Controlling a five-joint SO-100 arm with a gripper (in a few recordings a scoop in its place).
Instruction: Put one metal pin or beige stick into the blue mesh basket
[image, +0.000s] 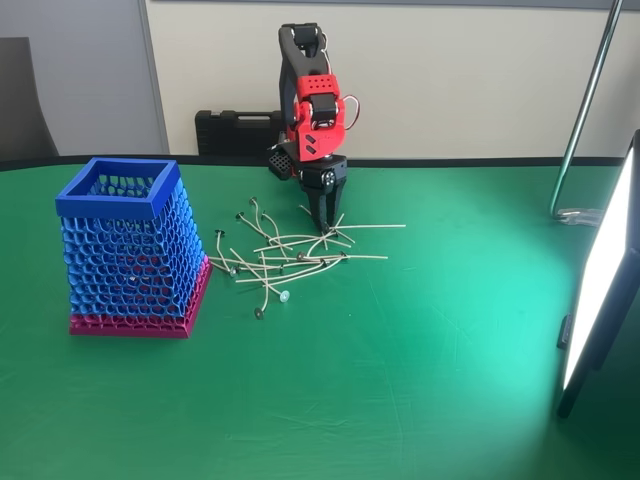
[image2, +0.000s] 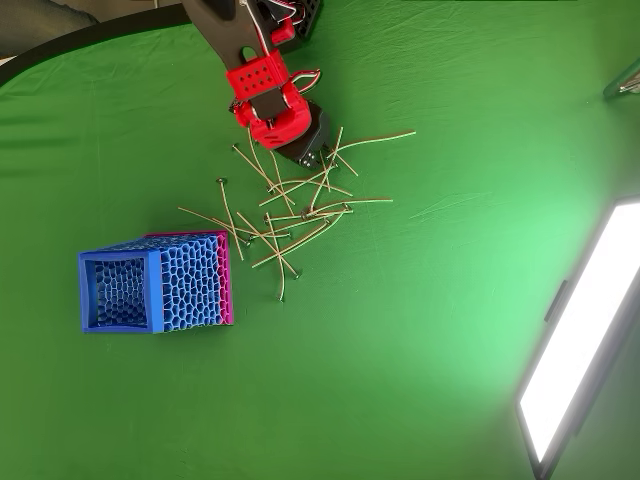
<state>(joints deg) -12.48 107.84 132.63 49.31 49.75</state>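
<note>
The beige stick (image: 375, 227) lies at the far edge of the tangled pile of pins (image: 280, 262) on the green worktop (image: 420, 380), well apart from the blue basket (image: 130, 250). Our gripper (image: 326, 222) points down into the pile, slightly parted, clamping nothing we can confirm. We risk lifting several crossed pins together, or pinching none.

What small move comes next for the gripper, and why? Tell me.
Probably close the gripper on a beige stick and lift. Its fingertips are down in the pile of sticks and pins, the jaws look slightly apart, nothing is visibly gripped, and the blue mesh basket stands apart at picture left.
</note>
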